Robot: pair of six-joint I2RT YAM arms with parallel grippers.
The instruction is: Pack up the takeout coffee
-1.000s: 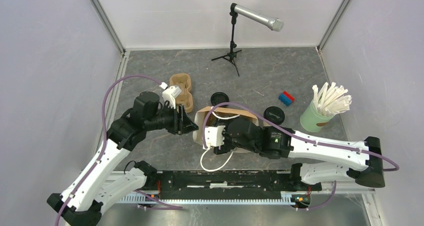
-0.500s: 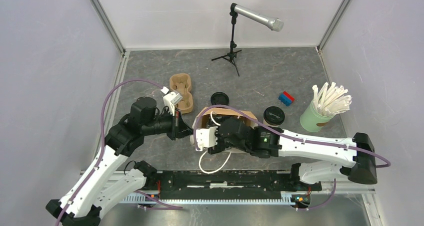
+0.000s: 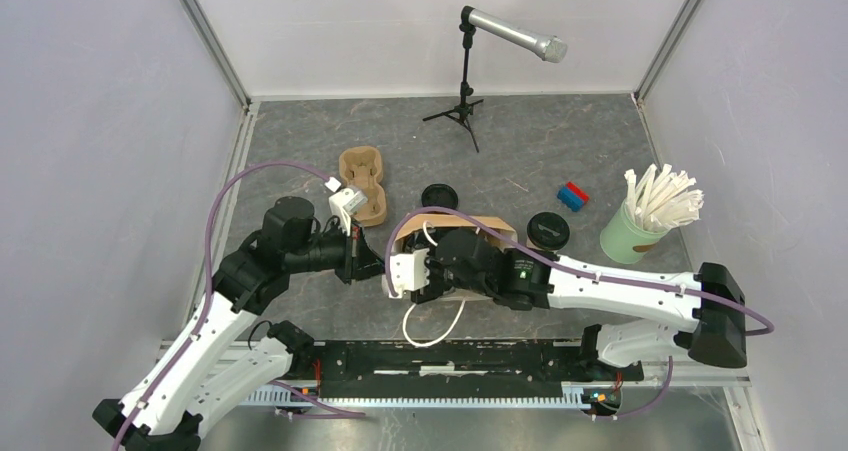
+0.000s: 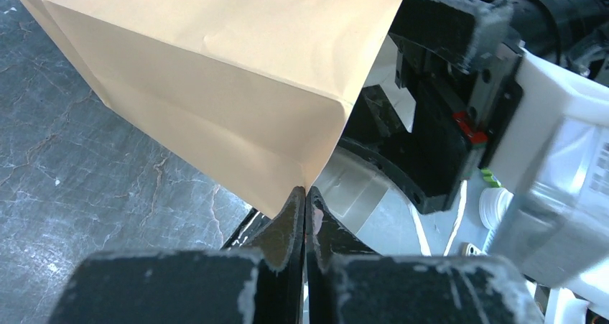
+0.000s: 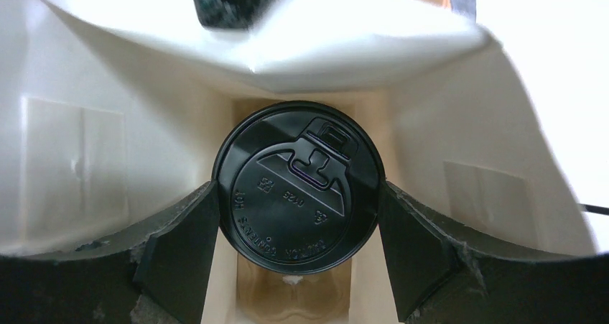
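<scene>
The coffee cup (image 5: pixel 299 191) is down inside the paper bag (image 5: pixel 79 159), and the right wrist view looks straight at its round black lid. The right gripper (image 5: pixel 299 209) reaches into the bag. Its 2 fingers (image 5: pixel 179 245) sit 1 on each side of the lid and touch its edge, so they hold the cup.

The left gripper (image 4: pixel 307 202) is at the left side of the bag. Its fingers are pressed tight together, pinching the bag's corner edge.

From above, the bag stands near the front middle of the grey table (image 3: pixel 300 151), with the right arm across its top. A second coffee cup (image 3: pixel 548 231) with a black lid stands just to the right of the bag. A black lid (image 3: pixel 439 195) is just behind the bag; I cannot tell if a cup is under it.

The brown cup carrier (image 3: pixel 363 181) lies behind the left gripper. The green cup of white straws (image 3: pixel 640 226) stands at the right side. A small blue and red block (image 3: pixel 572 195) lies near it. A microphone (image 3: pixel 510 36) on a stand is at the back.
</scene>
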